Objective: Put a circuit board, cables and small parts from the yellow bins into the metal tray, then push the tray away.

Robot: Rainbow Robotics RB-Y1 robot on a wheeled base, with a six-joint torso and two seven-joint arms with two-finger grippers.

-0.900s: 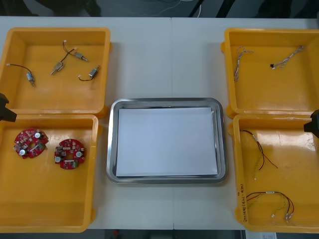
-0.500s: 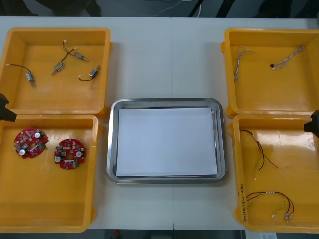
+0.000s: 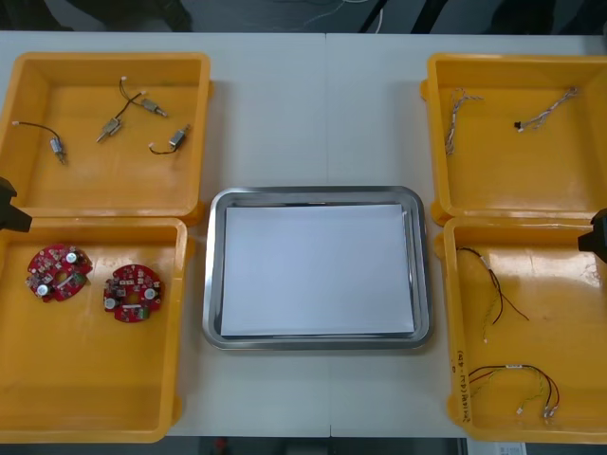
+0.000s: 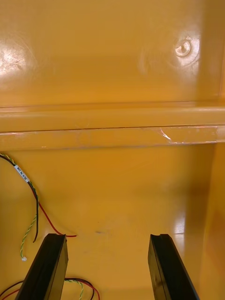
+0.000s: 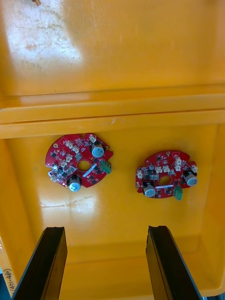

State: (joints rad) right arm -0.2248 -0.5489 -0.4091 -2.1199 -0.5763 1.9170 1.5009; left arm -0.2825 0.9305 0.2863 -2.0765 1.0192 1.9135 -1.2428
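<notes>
Nothing has moved since the earlier frames; both arms are stationary. The left gripper (image 5: 105,229) hangs over the near left yellow plastic bin (image 3: 95,379), fingers wide and empty, lined up above the round red circuit boards (image 5: 79,160), probably for a first pick. The right gripper (image 4: 108,236), fingers equally wide, waits over the near right yellow bin (image 3: 569,322) beside thin black and red cables (image 4: 36,206). The rectangular metal tray (image 3: 315,194), white inside, lies empty mid-worktop (image 3: 313,114). The front view's side edges cut off both arms.
</notes>
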